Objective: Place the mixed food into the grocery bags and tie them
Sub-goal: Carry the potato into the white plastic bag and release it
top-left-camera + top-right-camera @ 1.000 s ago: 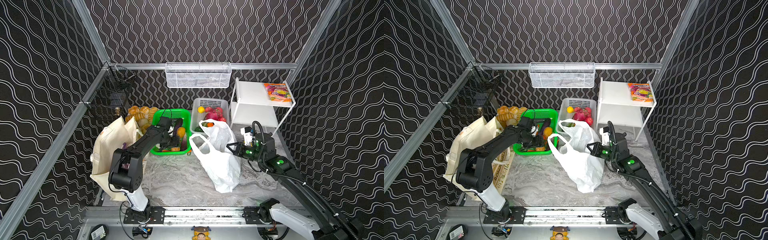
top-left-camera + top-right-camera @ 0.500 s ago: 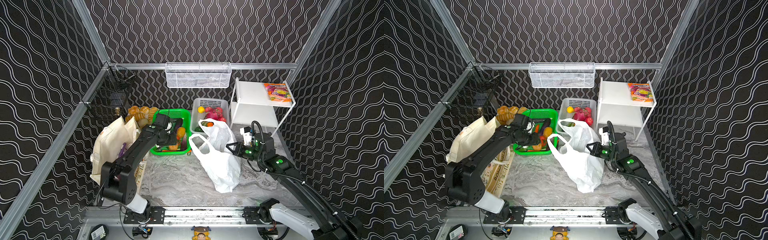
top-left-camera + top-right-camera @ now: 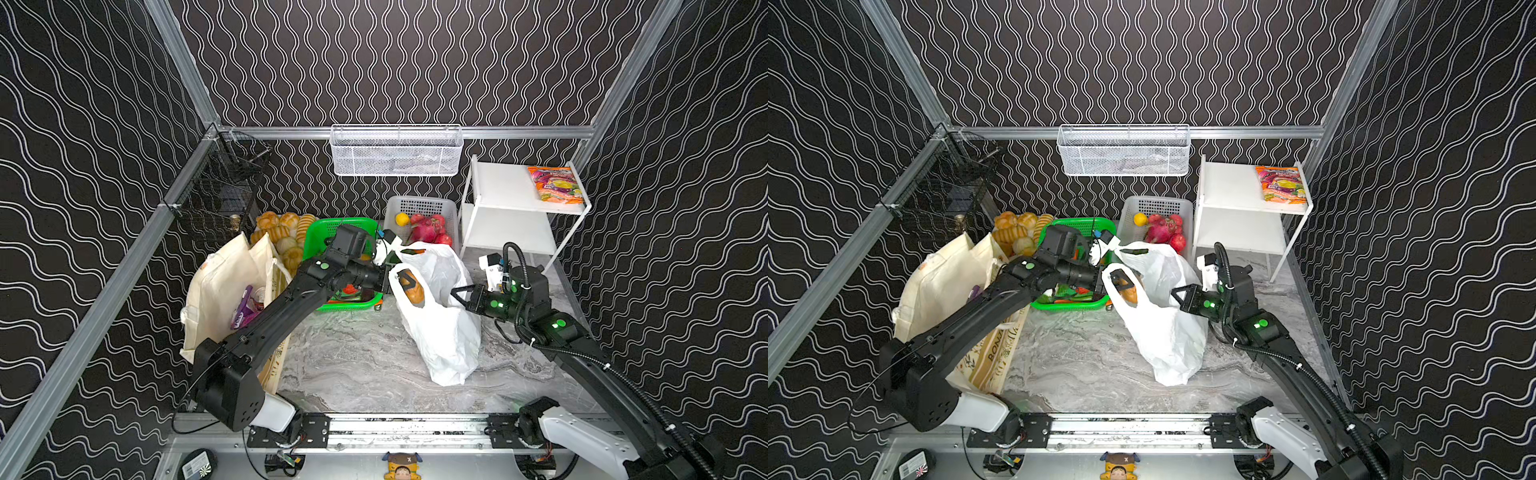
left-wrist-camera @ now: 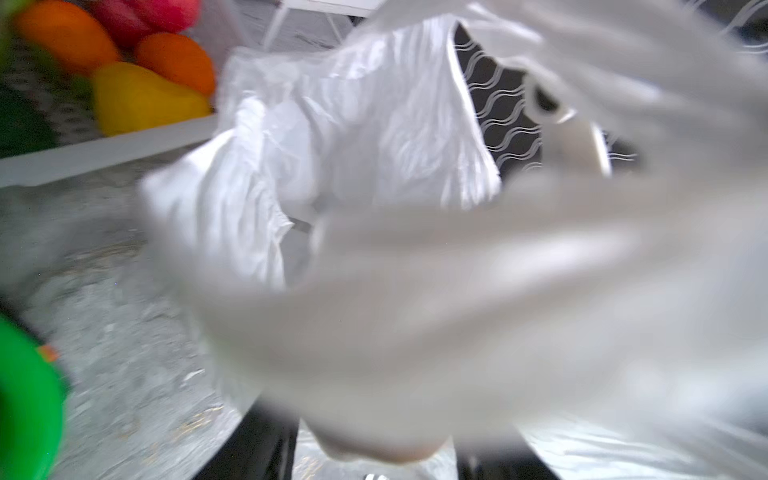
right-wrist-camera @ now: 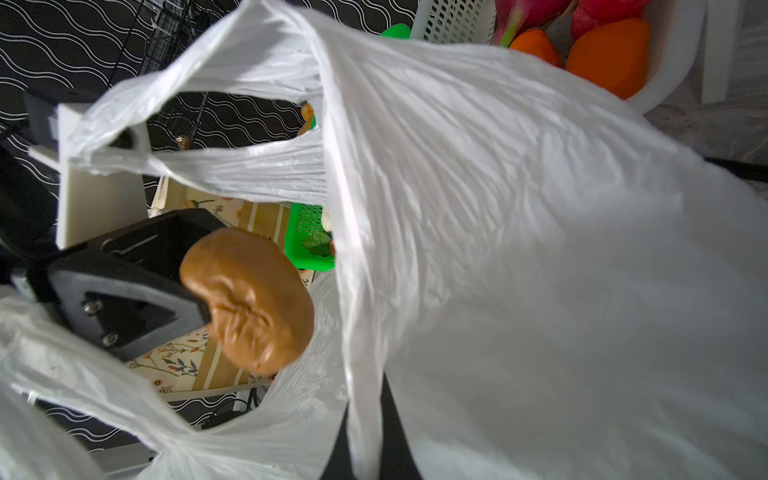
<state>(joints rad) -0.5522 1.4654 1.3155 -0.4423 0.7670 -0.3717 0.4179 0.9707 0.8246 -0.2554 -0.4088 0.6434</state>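
Note:
In both top views my left gripper (image 3: 406, 286) (image 3: 1124, 286) is shut on a brown potato (image 3: 413, 291) (image 3: 1129, 293) and holds it in the open mouth of the white plastic bag (image 3: 444, 332) (image 3: 1167, 332). The right wrist view shows the potato (image 5: 249, 299) pinched between the black fingers (image 5: 120, 299). My right gripper (image 3: 456, 291) (image 5: 374, 440) is shut on the bag's rim (image 5: 357, 332) and holds the mouth open. The left wrist view is blurred and filled by the bag (image 4: 374, 145). The cream tote (image 3: 220, 291) (image 3: 942, 282) stands at the left with a purple packet (image 3: 243, 311) inside.
Behind the bag are a green basket (image 3: 332, 230) of toy vegetables and a white basket (image 3: 419, 205) of fruit. Bread rolls (image 3: 278, 230) lie behind the tote. A white shelf (image 3: 507, 191) at the back right carries a snack packet (image 3: 555, 185). A wire basket (image 3: 395, 151) hangs on the back wall.
My left arm has swung right from the green basket to the plastic bag's mouth, with its jaws closed on the potato. The right arm has stayed put on the bag.

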